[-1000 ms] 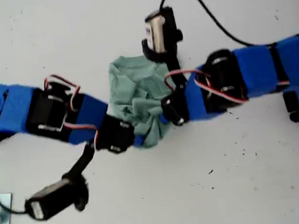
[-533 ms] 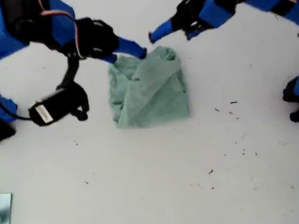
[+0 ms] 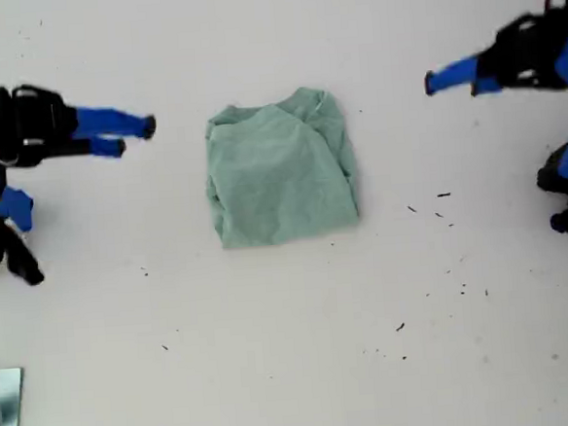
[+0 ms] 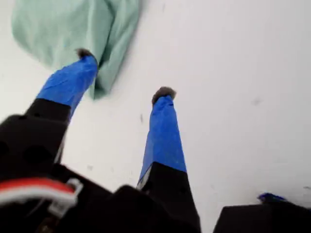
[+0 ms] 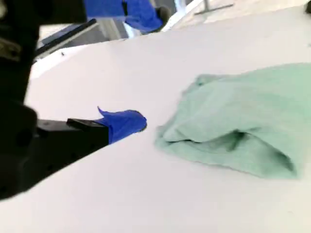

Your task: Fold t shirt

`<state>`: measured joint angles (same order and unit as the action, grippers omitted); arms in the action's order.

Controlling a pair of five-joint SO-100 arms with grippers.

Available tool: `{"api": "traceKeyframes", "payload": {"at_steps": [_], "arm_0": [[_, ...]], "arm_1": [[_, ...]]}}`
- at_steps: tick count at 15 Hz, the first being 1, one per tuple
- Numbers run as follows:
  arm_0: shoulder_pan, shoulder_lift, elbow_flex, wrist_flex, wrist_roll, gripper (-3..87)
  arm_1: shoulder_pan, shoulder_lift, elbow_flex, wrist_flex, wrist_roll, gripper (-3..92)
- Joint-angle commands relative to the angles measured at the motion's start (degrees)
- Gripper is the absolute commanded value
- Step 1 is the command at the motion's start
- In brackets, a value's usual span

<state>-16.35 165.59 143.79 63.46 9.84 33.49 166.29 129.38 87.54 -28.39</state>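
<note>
The t shirt sits in the middle of the white worktop, folded into a compact, roughly square bundle of pale green, and nothing is touching it. In the exterior view its ribbed neckline shows at the bundle's upper right corner, with a soft crease running down that side. One blue-taped arm is out at the exterior view's left and another arm at the exterior view's right. Both point inward and both are well apart from the cloth. The wrist views do not settle which arm is which. Along the first wrist view, the first hand is released: its two blue-taped fingers are spread wide with bare worktop between them, and a corner of the t shirt lies beyond the tips. In the second wrist view, the second hand shows only one blue finger tip, low over the worktop and just short of the t shirt, so released or clenched cannot be told. A few dark specks dot the worktop toward the exterior view's right.
</note>
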Motion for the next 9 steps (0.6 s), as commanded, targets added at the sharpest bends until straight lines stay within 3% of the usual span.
{"api": "traceKeyframes", "payload": {"at_steps": [1, 2, 3, 5, 6, 7, 8, 9], "arm_0": [[13.1, 6.3, 14.1, -11.5, -8.2, 26.0], [16.6, 8.1, 19.9, -17.4, -10.4, 26.1], [18.1, 12.0, 25.2, -19.4, -12.7, 25.4], [17.8, 26.8, 35.1, -17.3, -12.8, 22.7], [16.3, 41.6, 42.1, -12.9, -14.2, 22.4], [14.2, 38.5, 41.5, -3.6, -14.2, 21.8], [13.4, 40.4, 42.2, -4.6, -4.0, 21.2], [13.3, 41.0, 41.7, -4.5, -0.3, 20.7]], "arm_1": [[-11.0, 19.4, 20.3, -8.4, 11.0, 20.8], [-14.1, 28.6, 29.2, -10.4, 14.2, 18.6], [-15.9, 34.9, 36.2, -9.6, 17.8, 17.7], [-16.0, 34.5, 45.6, -10.1, 20.5, 17.5], [-13.2, 33.5, 48.9, -11.3, 22.4, 17.4], [-9.0, 34.5, 48.8, -11.2, 11.6, 18.1], [-4.6, 34.5, 48.7, -11.0, 3.5, 17.7], [-1.0, 34.4, 48.6, -10.9, -10.3, 17.4]]}}
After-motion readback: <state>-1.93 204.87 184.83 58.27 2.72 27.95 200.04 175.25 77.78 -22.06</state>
